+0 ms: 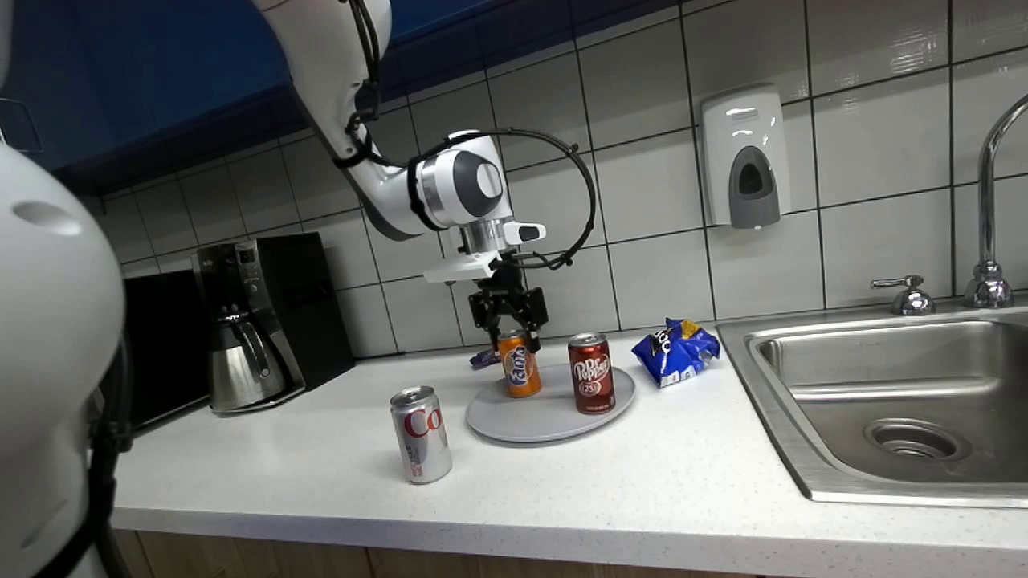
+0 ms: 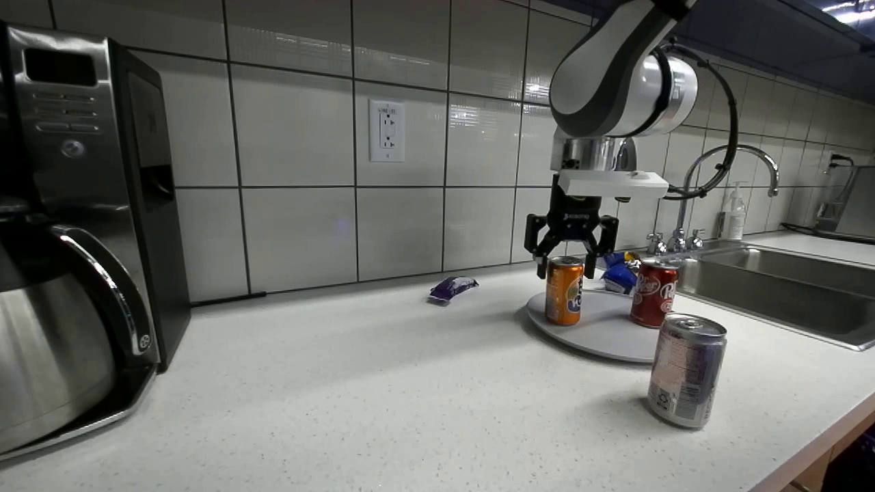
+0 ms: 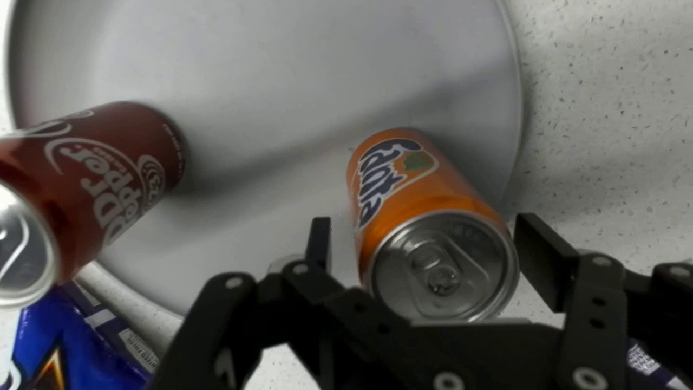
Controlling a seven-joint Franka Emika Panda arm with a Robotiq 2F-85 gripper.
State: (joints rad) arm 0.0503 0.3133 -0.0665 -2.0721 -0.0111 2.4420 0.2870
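Note:
My gripper (image 3: 425, 227) is open, with its black fingers on either side of the top of an orange Fanta can (image 3: 400, 179). A gap shows between the left finger and the can in the wrist view; the right finger is very close to the rim. The can stands upright on a round grey plate (image 3: 270, 65). A dark red Dr Pepper can (image 3: 108, 168) stands upright on the same plate. In both exterior views the gripper (image 1: 514, 341) (image 2: 566, 270) points down over the Fanta can (image 1: 520, 376) (image 2: 564, 301). A silver Coke can (image 1: 422, 437) stands on the counter, off the plate.
A crumpled blue snack bag (image 1: 675, 353) lies between plate and sink (image 1: 775, 417). A small purple packet (image 2: 452, 288) lies near the tiled wall. A coffee maker (image 1: 297, 301) with a steel carafe stands at the counter's end. A soap dispenser (image 1: 747, 156) hangs on the wall.

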